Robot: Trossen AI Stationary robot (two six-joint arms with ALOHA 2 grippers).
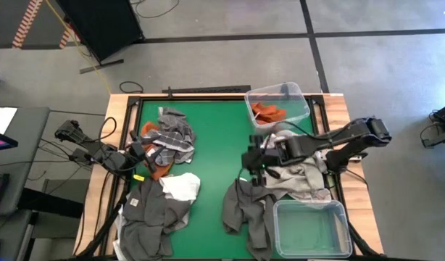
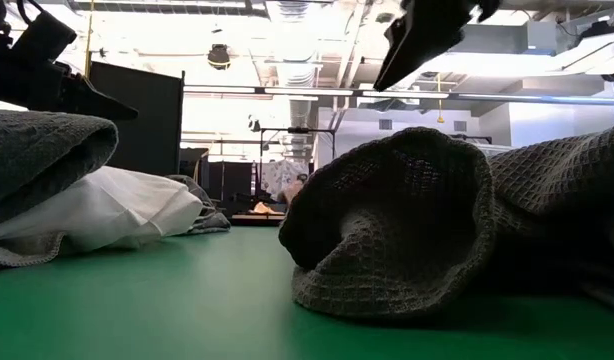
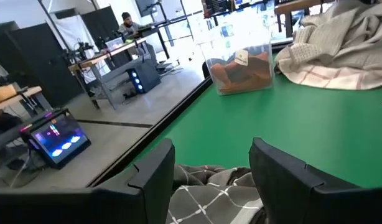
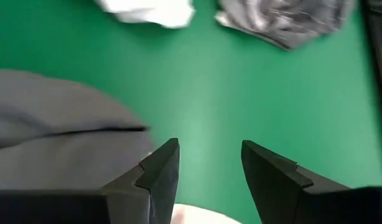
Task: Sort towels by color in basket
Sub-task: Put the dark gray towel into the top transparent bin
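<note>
The left pincer (image 1: 139,150) hangs at the left side of the green counter (image 1: 219,145), fingers spread and empty, its tips just at the edge of the grey plaid towel (image 1: 172,134). In the left wrist view the plaid cloth (image 3: 209,193) lies directly between and under the two dark fingers (image 3: 157,180), but by my reading the coming move is the right pincer's, over the dark grey towel below it. From the pincer, in the high view, the plaid heap lies toward 2 o'clock, with its long axis running roughly 12 to 6. A scrap of rust orange towel (image 1: 159,172) peeks out at 5 o'clock, a white towel (image 1: 183,187) lies beyond it, and a dark grey towel (image 1: 146,214) sprawls near the front left corner.

The right pincer (image 1: 253,161) hovers mid-counter, also spread and holding nothing, above the edge of a second dark grey towel (image 1: 248,206) lying toward 6 o'clock. Its wrist view shows bare green between the fingers (image 4: 160,171) and grey cloth (image 4: 60,137) to one side. The left arm is plainly nearer the plaid.

The clear basket (image 1: 278,106) at the back right holds an orange towel (image 1: 268,112); a second clear basket (image 1: 312,228) sits front right. A white towel with reddish grid lines (image 1: 302,177) lies between them, under the right arm.

The low view shows only the waffle weave of the dark grey cloth (image 2: 417,220) and the white one (image 2: 117,215), no baskets; the left wrist view shows the orange towel in its basket (image 3: 244,70), and a person at a desk far off.
</note>
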